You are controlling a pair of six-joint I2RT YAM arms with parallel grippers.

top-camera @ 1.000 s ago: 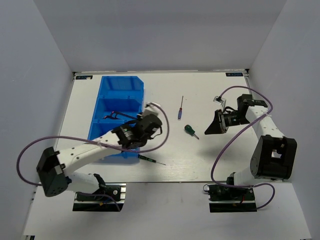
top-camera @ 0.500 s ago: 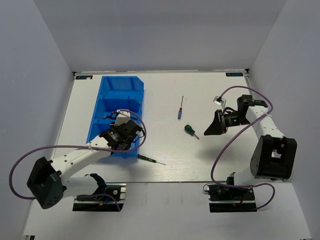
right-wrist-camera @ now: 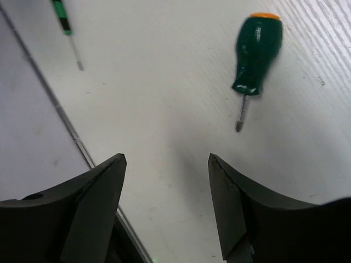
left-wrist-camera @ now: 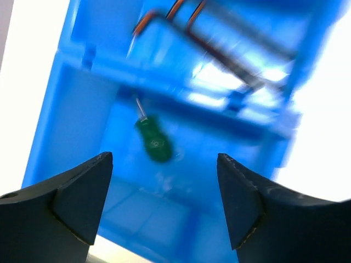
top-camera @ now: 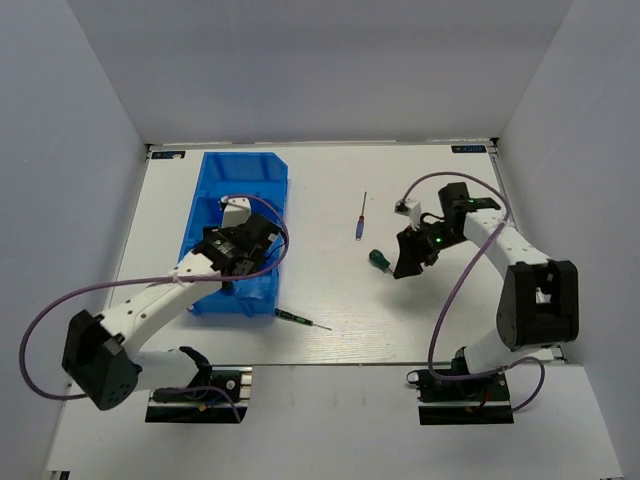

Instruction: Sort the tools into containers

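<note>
The left pincer (left-wrist-camera: pixel 163 181), jaws apart and empty, hangs over the blue bins (top-camera: pixel 215 180) at the table's (top-camera: pixel 340 180) 9 o'clock. One green screwdriver (left-wrist-camera: pixel 153 141) lies inside, with the hex keys (left-wrist-camera: pixel 219 49) in the adjoining compartment. The right pincer (right-wrist-camera: pixel 164 164), also apart, hovers near a second green screwdriver (right-wrist-camera: pixel 256 46) at its 1 o'clock.

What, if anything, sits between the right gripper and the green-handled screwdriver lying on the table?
Nothing visible. In the right wrist view the open right gripper faces the green-handled screwdriver across bare table. The thin screwdriver lies well off to one side.
</note>
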